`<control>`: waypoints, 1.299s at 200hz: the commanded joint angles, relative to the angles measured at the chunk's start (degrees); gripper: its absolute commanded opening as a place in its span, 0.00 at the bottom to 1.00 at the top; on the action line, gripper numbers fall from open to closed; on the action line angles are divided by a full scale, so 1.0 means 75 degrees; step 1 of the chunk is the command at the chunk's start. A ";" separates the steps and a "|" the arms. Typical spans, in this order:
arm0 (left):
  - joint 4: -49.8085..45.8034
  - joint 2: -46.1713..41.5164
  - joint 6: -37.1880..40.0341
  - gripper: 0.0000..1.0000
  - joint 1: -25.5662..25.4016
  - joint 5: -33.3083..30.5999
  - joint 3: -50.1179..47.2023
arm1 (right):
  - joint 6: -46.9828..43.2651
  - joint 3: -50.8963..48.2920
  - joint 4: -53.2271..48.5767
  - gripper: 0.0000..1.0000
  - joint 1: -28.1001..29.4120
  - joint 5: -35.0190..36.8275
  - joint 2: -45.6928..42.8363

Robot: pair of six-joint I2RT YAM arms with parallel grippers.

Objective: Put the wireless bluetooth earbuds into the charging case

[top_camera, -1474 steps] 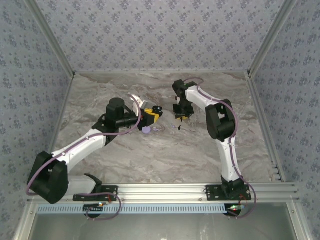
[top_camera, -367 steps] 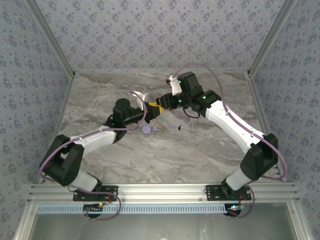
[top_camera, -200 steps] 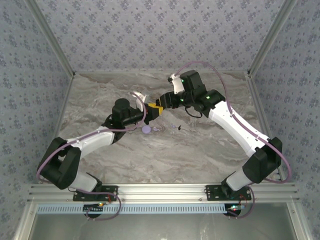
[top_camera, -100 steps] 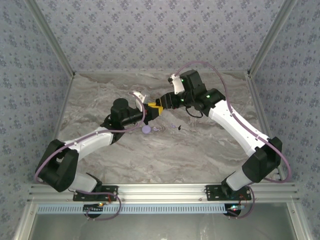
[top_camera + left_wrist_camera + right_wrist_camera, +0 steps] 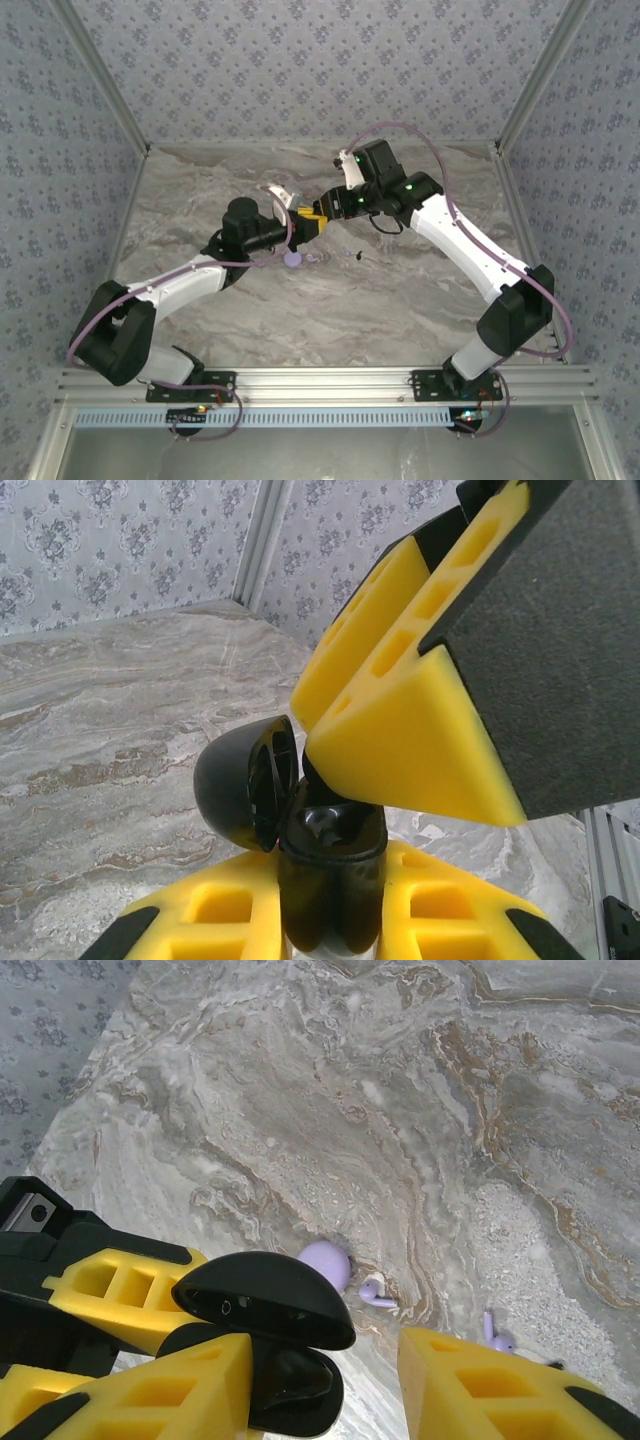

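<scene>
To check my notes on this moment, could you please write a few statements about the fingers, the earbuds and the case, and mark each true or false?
1. The left fingers grip a black hinged object whose lid stands open. True.
2. The right fingers hold the lavender charging case. False: the case lies on the marble table, held by neither arm.
3. Both earbuds lie on the table, outside the case. True.
4. The right fingers are closed tight together. False: they stand apart, with one of them against the black hinged object.
</scene>
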 commanded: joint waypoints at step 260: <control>-0.2546 -0.1331 0.1152 0.19 -0.0037 -0.0573 0.0350 | 0.0865 -0.1895 -0.0714 0.43 -0.1081 0.0713 0.0532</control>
